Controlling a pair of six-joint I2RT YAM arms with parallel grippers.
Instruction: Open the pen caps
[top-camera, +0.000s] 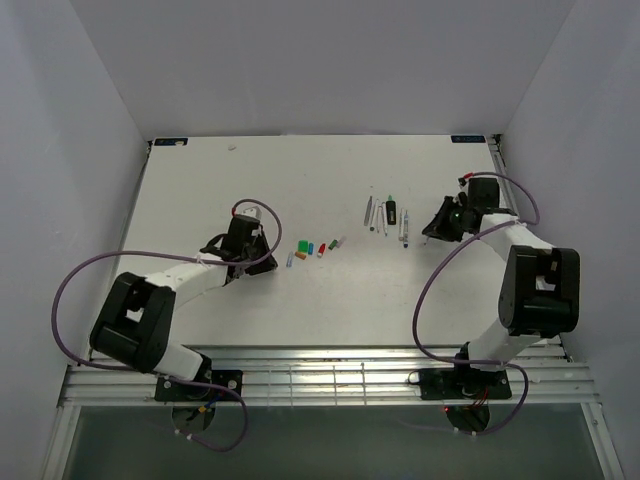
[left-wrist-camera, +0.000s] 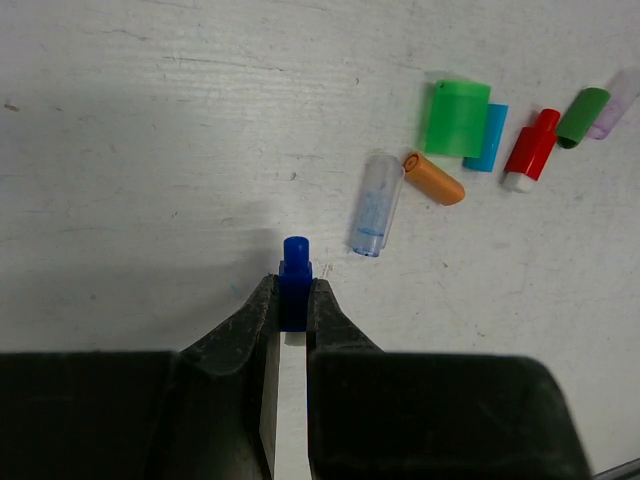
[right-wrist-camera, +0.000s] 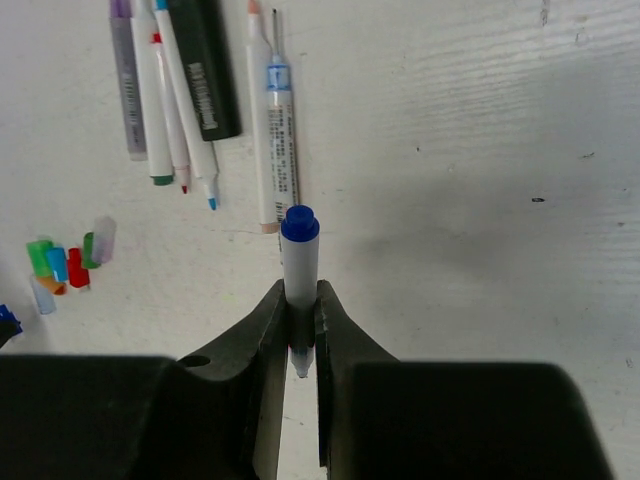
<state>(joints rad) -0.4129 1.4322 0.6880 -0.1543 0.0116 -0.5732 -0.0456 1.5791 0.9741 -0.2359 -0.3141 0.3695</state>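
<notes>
My left gripper is shut on a small dark blue pen cap just above the table; it can't be made out in the top view. Loose caps lie to its right: clear, orange, green, light blue, red, dark green. My right gripper is shut on a white pen with a blue end, its bare tip showing between the jaws. The other pens and a black marker lie in a row beyond it.
In the top view the cap cluster sits mid-table and the pen row lies to its right, next to my right gripper. Purple cables loop beside both arms. White walls bound the table on three sides.
</notes>
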